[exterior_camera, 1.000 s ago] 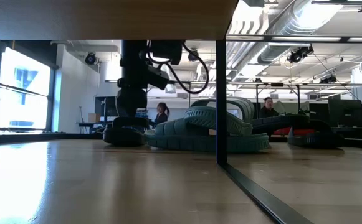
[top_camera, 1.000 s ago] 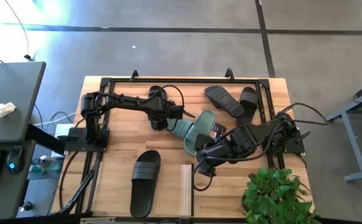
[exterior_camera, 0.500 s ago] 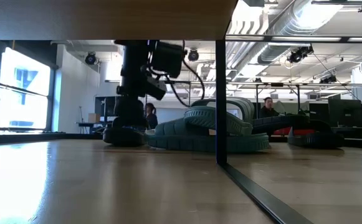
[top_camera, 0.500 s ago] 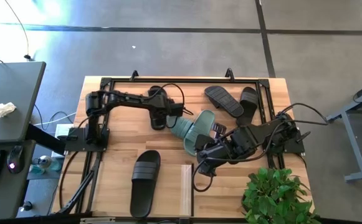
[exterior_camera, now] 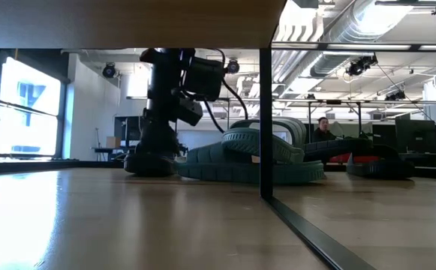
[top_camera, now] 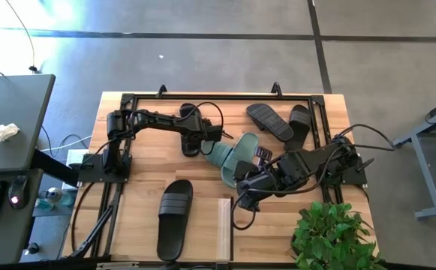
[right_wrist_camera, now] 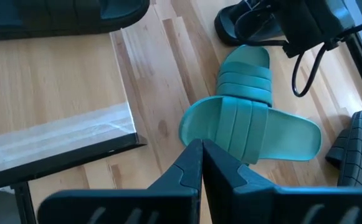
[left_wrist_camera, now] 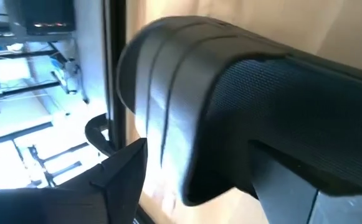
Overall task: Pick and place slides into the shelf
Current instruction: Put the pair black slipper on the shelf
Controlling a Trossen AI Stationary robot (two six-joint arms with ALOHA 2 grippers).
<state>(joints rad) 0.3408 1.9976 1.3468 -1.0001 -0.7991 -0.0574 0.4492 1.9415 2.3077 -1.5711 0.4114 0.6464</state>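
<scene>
Left wrist view alone fills with a black slide (left_wrist_camera: 243,112), left gripper (top_camera: 190,141) over it upper centre; grip undeterminable. High view: green slides (top_camera: 229,157) centre beside clenched right gripper (top_camera: 242,204); shelf (top_camera: 195,221) lower centre bears one black slide (top_camera: 174,220).

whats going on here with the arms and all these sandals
Two robot arms are sorting slides on a wooden table. The left gripper is down at a black slide near the table's far side, its jaws around the strap but not clamped. The right gripper is shut and empty, beside the green pair. One black slide already lies on the shelf; two more wait behind.
</scene>
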